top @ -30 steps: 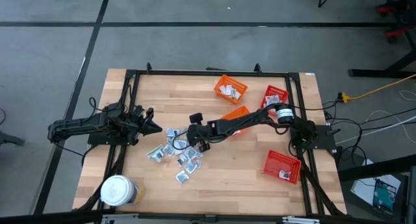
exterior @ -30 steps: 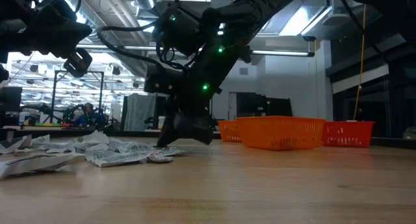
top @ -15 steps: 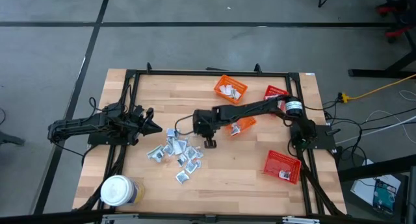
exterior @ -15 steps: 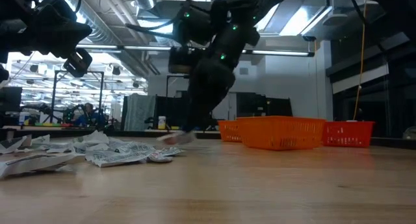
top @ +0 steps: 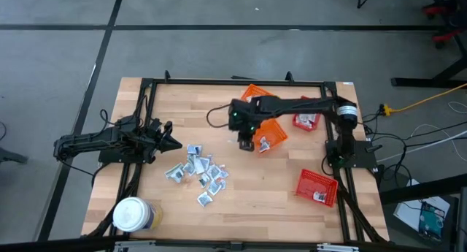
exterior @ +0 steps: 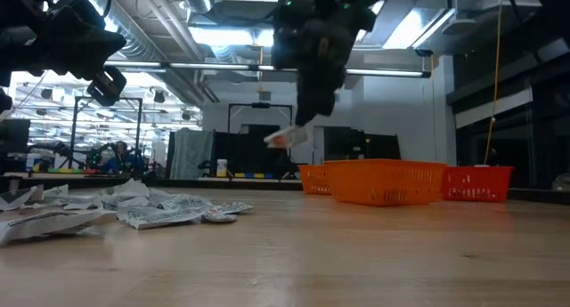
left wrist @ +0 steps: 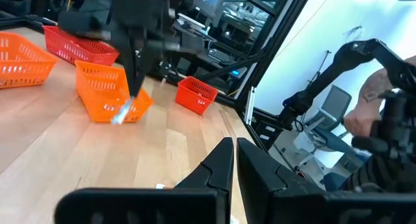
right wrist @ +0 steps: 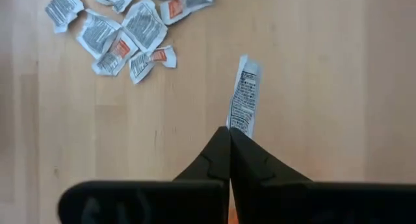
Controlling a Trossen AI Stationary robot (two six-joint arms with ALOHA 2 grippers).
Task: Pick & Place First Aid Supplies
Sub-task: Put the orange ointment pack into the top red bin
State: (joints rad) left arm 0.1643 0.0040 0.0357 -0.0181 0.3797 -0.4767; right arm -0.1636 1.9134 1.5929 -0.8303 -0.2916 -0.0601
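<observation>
While the rest of the packets (top: 197, 170) lie scattered flat on the wooden table (top: 270, 190), one thin silvery packet (right wrist: 245, 94) with dark print hangs pinched in the right gripper (right wrist: 229, 134), lifted well above the tabletop beside an orange mesh basket (top: 266, 132). A farther orange basket (top: 259, 100) holds white packets; a red basket (top: 317, 187) holds one. The left gripper (top: 169, 142), fingers pressed together, waits at the table's left.
</observation>
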